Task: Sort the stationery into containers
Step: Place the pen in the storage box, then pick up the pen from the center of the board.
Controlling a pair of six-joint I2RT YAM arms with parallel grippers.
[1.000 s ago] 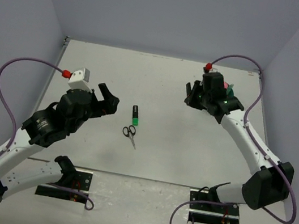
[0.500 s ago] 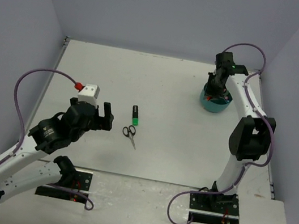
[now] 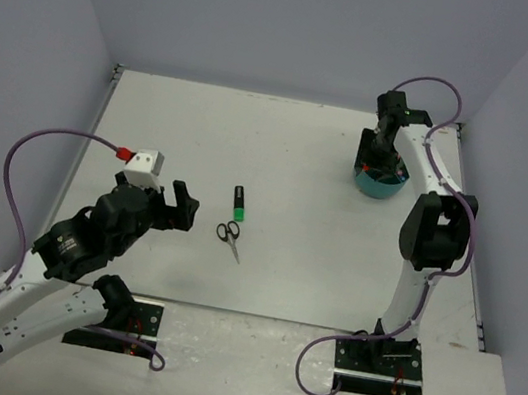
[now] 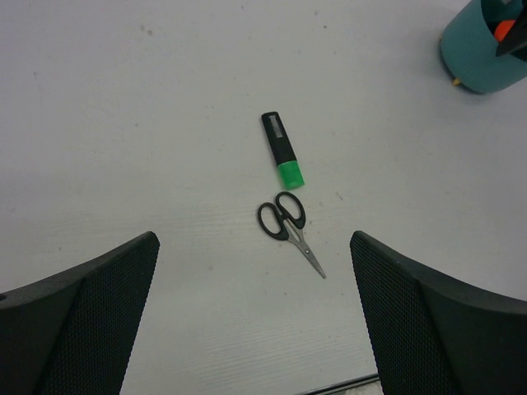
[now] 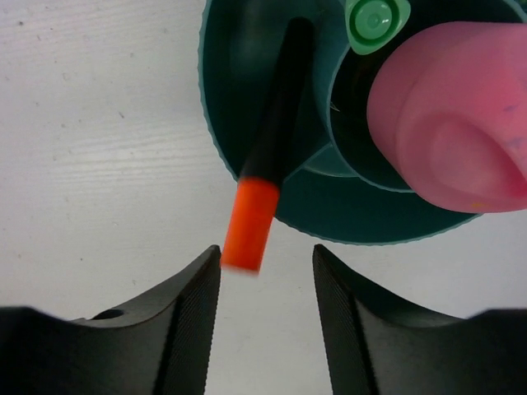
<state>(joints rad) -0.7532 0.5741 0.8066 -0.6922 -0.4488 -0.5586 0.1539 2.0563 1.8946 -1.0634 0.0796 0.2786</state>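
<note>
Right claw [image 5: 265, 265] parted, orange highlighter [image 5: 265, 169] cap between its fingers, body tilted in teal organizer [image 5: 362, 224] ring compartment, upper right overhead, left claw [image 4: 254, 247] wide, scissors [image 4: 286, 220] and green highlighter [image 4: 282, 150] mid-frame.

Left pincer [image 4: 254, 247] wide open; right pincer [image 5: 265, 259] pointing down, jaws parted.

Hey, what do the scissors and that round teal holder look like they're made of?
The scissors: black handles that look like matte plastic, and thin grey blades with a pale sheen, likely bare metal. The teal organizer: probably moulded plastic, judging by its even colour, smooth wall and thin inner dividers; the finish looks satin, though the light leaves that open.
</note>
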